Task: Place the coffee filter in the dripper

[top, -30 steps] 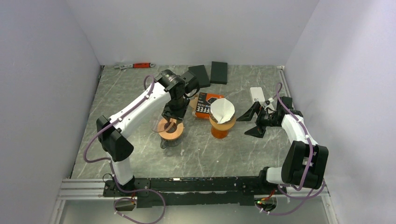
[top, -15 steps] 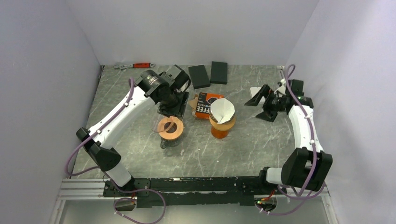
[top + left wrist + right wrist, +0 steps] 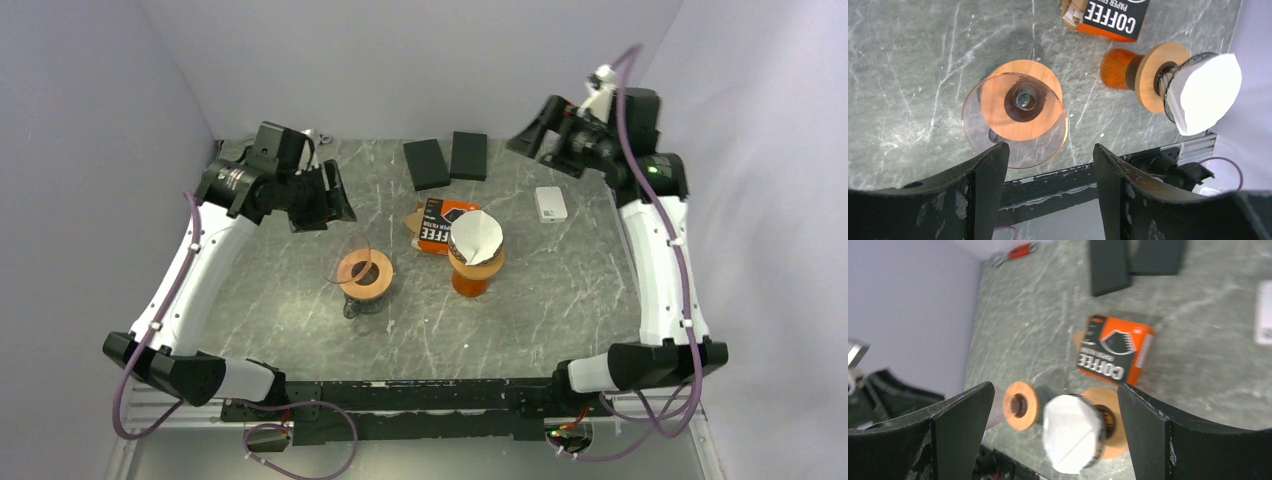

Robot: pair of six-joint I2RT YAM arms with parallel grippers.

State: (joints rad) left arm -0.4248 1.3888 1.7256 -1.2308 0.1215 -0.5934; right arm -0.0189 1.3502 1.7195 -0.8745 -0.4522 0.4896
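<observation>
A white paper coffee filter [image 3: 477, 236] sits in a wire-mesh dripper with a wooden collar on an orange stand [image 3: 473, 277] at mid-table; the filter also shows in the left wrist view [image 3: 1207, 92] and the right wrist view [image 3: 1069, 431]. A glass vessel with a wooden collar [image 3: 364, 275] stands to its left, also seen in the left wrist view [image 3: 1021, 106] and the right wrist view [image 3: 1020, 404]. My left gripper [image 3: 322, 199] is open and empty, raised high at the back left. My right gripper [image 3: 548, 140] is open and empty, raised high at the back right.
An orange coffee filter box [image 3: 441, 224] lies behind the dripper. Two dark flat blocks [image 3: 426, 162] [image 3: 468, 155] lie at the back. A white small device [image 3: 550, 203] lies at the right. A red-handled wrench [image 3: 292, 141] lies at the back left corner.
Both arms have lifted up and away from the middle of the table, the left toward the back left, the right toward the back right. The filter and dripper have not moved.
</observation>
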